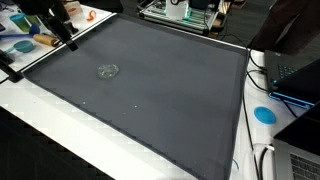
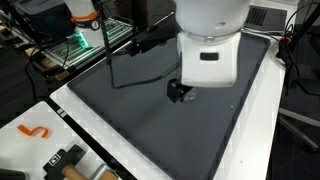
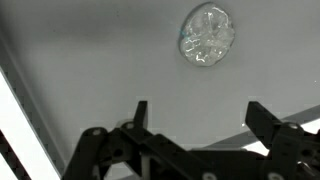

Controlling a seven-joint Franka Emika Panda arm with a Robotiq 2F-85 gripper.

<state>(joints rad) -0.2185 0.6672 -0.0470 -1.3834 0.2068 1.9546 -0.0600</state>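
Your white table (image 1: pixel 55 118) carries a dark grey mat (image 1: pixel 170 100) that covers nearly all of it. The arm (image 2: pixel 210 40) stands over the mat, and its white body fills much of an exterior view. Your hand (image 3: pixel 196 112) hangs low over the mat, released, with its two fingers spread wide and nothing between them. The crumpled clear plastic piece (image 3: pixel 207 34) lies flat on the mat just beyond the fingertips, apart from them and roughly in line with the gap.
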